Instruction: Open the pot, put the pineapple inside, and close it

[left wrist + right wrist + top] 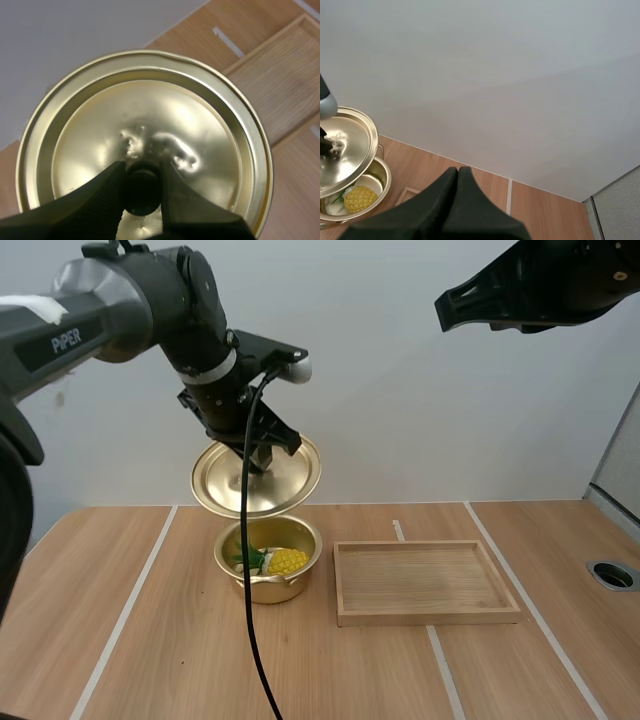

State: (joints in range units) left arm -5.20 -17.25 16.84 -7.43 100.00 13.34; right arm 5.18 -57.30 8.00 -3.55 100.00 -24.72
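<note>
While my left gripper (pixel 142 169) clamps the lid (pixel 150 115) just above the pot (pixel 262 587), the pineapple (pixel 287 561) lies inside it (my right gripper (pixel 457 172) is closed, empty).

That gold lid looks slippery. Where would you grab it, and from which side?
By the black knob at its centre, from its top side. The lid is a wide, thin dish with nothing else to pinch; the knob sticks up, small enough to clamp. The left tool pinches it that way.

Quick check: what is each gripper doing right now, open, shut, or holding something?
Left gripper: shut on the lid by its knob, above the pot.
Right gripper: shut on nothing.
</note>
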